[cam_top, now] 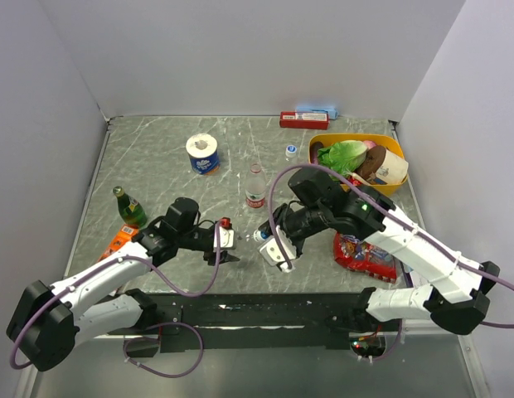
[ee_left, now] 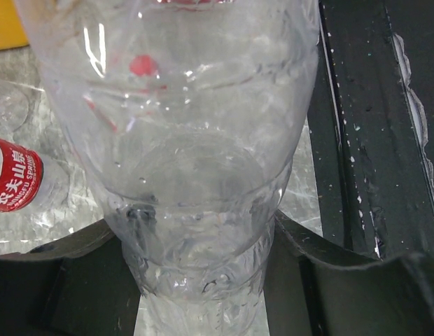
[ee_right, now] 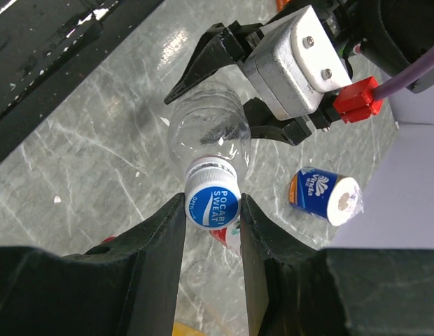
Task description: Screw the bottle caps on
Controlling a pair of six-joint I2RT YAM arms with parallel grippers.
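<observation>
Right jaws: I see them closed on the blue cap (ee_right: 212,203), one finger on each side, both touching it.
Left jaws: I see them part way open and squeezing the clear bottle (ee_left: 192,175) around its body.
Clear bottle: it is held sideways between my two arms, over the near middle of the surface (cam_top: 157,166). It does not touch the surface.
Blue cap: it sits on the neck of the clear bottle, at the right end. I cannot tell how far it is screwed on.
Red-label bottle (cam_top: 255,189): it stands upright, a little farther away than both sets of jaws and apart from them.
Other blue cap (cam_top: 290,151): it sits on another upright clear bottle at the far right, just left of the yellow bowl (cam_top: 395,147).
Paper roll (cam_top: 203,153): it stands at the far side, left of the red-label bottle.
Green bottle (cam_top: 129,208): it is on the left, near my left arm.
</observation>
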